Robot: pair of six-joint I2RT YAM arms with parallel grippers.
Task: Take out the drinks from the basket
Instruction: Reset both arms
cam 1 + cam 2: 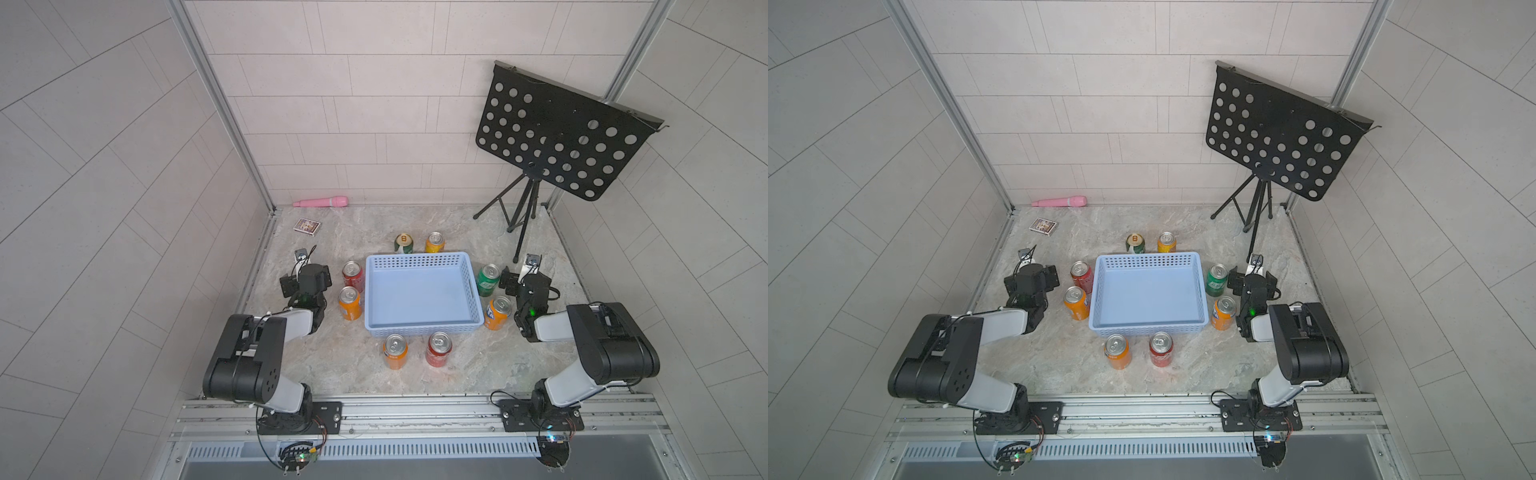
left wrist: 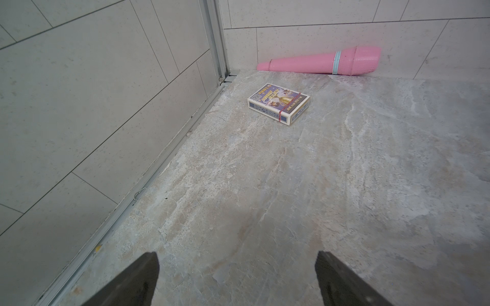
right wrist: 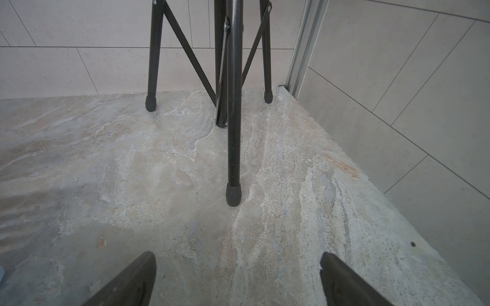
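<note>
Left gripper (image 2: 237, 254): fingers spread wide above the bare tabletop (image 2: 344, 185), nothing between them. Only its wrist view shows close up a card box (image 2: 279, 106) lying flat and a pink microphone (image 2: 320, 62) along the back wall.

Right gripper (image 3: 237, 253): also spread, gripping nothing. Its wrist view shows the black legs of a music stand (image 3: 234, 132); the stand's perforated desk shows only in the top views.

The cans show in the top views alone. Take the basket (image 1: 415, 259) as the dial, with 12 toward the back wall. The grippers then sit out at 9 and 3, beyond the cans.

All eight cans stand upright on the table outside the basket:
- At 12: gold-top can (image 1: 403, 243) and far orange can (image 1: 434, 242).
- At 3: green can (image 1: 488, 279) and right orange can (image 1: 498, 311).
- At 6: near red can (image 1: 439, 348) and near orange can (image 1: 395, 351).
- At 9: left orange can (image 1: 349, 302) and left red can (image 1: 353, 275).

The tabletop is grey-beige marbled stone. Pale tiled walls close it on three sides, with aluminium posts at the back corners. A rail at 6 carries both arms.

The basket opens upward, its blue floor showing. Its long axis runs 9 to 3.
</note>
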